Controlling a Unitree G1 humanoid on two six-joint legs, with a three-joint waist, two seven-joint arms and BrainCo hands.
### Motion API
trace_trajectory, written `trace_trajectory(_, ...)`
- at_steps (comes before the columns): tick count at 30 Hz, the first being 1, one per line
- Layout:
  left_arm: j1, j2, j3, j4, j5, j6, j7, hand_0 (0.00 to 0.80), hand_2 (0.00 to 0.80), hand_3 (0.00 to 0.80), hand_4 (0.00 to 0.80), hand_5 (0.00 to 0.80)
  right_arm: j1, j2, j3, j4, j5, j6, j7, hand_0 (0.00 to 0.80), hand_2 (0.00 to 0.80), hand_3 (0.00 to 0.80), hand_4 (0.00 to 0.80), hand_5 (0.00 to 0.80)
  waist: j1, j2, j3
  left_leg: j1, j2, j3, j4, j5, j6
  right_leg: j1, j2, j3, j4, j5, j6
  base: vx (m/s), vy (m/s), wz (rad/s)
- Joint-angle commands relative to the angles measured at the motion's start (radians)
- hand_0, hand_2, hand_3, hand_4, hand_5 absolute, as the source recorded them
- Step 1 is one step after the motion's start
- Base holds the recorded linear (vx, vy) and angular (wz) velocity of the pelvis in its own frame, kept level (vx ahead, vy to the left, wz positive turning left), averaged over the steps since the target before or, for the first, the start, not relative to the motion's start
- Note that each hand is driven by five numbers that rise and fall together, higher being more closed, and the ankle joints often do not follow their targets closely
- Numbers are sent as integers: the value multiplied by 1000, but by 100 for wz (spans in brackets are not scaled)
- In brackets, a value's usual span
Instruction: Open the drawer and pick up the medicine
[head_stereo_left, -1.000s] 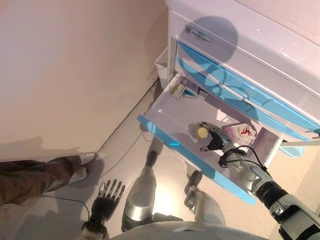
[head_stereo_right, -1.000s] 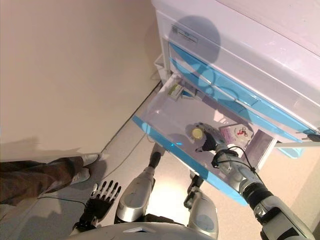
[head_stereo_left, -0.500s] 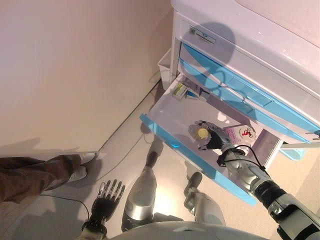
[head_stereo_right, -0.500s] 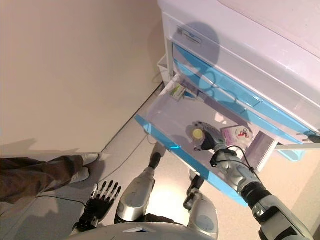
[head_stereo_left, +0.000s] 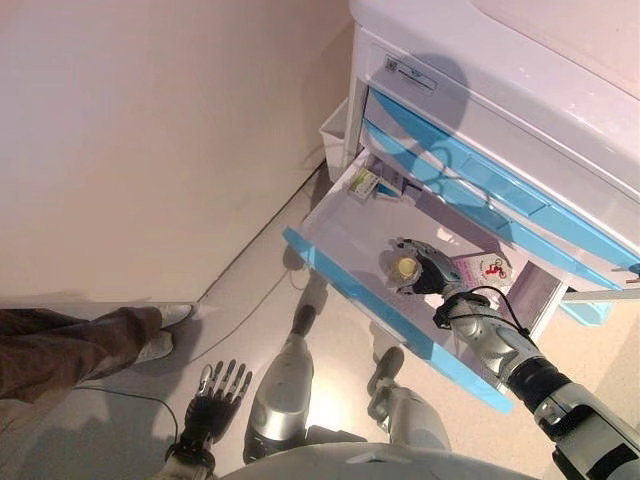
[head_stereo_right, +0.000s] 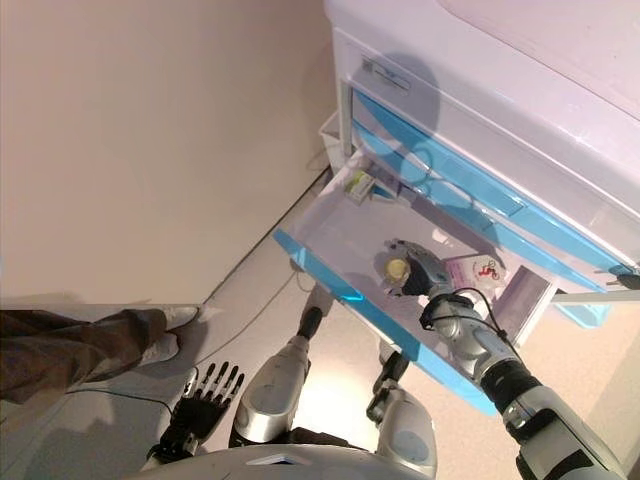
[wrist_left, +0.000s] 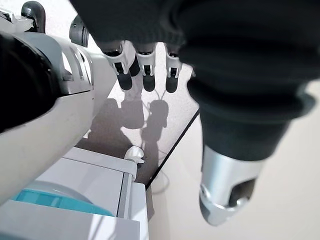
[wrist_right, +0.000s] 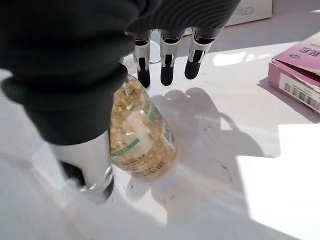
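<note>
The lower drawer (head_stereo_left: 340, 285) with a blue front stands pulled out of the white cabinet (head_stereo_left: 520, 110). My right hand (head_stereo_left: 432, 272) is over the drawer's middle, with thumb and fingers still open around a clear medicine bottle (head_stereo_left: 403, 268) with a yellow cap. In the right wrist view the bottle (wrist_right: 140, 135) of golden capsules sits between thumb and fingers (wrist_right: 167, 65) and casts a shadow on the white drawer floor (wrist_right: 225, 165). My left hand (head_stereo_left: 212, 395) hangs low at my side with its fingers straight.
A pink box (head_stereo_left: 487, 267) lies in the drawer right beside my right hand. Small boxes (head_stereo_left: 365, 182) sit at the drawer's back left corner. A white bin (head_stereo_left: 333, 130) stands left of the cabinet. A person's leg and shoe (head_stereo_left: 90, 345) are at the left.
The whole picture has hardly shifted. My right hand stays around the bottle at about the same place over the drawer. The left hand has not moved.
</note>
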Motion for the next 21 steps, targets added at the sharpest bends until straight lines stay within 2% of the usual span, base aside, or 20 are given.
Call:
trace_trajectory(1, 43, 11, -45, -6, 39, 0, -5, 0, 0, 0, 0, 0, -18, 9, 58, -15, -6, -12, -9, 800, 800, 800, 800, 800, 20, -14, -48, -54, -40, 18, 20, 0, 43, -8, -17, 9, 69, -8, 16, 0, 0, 0)
trace_trajectory(21, 48, 26, -36, -14, 49, 0, -9, 0, 0, 0, 0, 0, -14, 10, 66, -23, -2, -32, -32, 800, 800, 800, 800, 800, 27, -28, -46, -48, -39, 7, 18, -7, 43, 2, -7, 15, 61, -7, 23, 0, 0, 0)
